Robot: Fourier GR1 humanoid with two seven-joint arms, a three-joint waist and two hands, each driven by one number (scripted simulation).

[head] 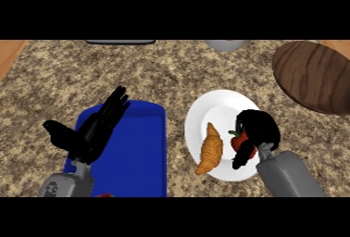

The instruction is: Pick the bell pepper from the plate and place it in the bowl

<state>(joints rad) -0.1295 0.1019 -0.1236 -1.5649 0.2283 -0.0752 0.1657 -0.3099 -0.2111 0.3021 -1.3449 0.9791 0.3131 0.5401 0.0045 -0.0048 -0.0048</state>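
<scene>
My right hand (256,132): low on the right side, over the near right part of the white plate (205,104); my fingers (240,159) curl down around the bell pepper (238,141), and I judge they have hold of it, though my hand hides much of it.
My left hand (92,132): to the left, above the blue tray (140,152); fingers straight and spread, holding nothing, resting.
Bell pepper, place: on the plate under my right hand, just right of the croissant (210,150); I cannot tell if it has left the plate's surface.
Bell pepper, look: red and glossy with a small green stem bit at its top edge; only its left side shows past my fingers.
Bell pepper, handling: I judge it light and hollow, with a stiff but smooth skin that may slip; best taken around its broad middle, not by the stem.
Croissant: golden brown, long, lying on the plate's left half, close enough to be nudged.
Worktop (171,69): speckled brown stone.
Bowl (314,76): dark wood, at the far right, well apart from the plate; that is where the pepper must go.
Far edge: a grey cup (224,44) and a dark flat thing (120,42), both cut off.
</scene>
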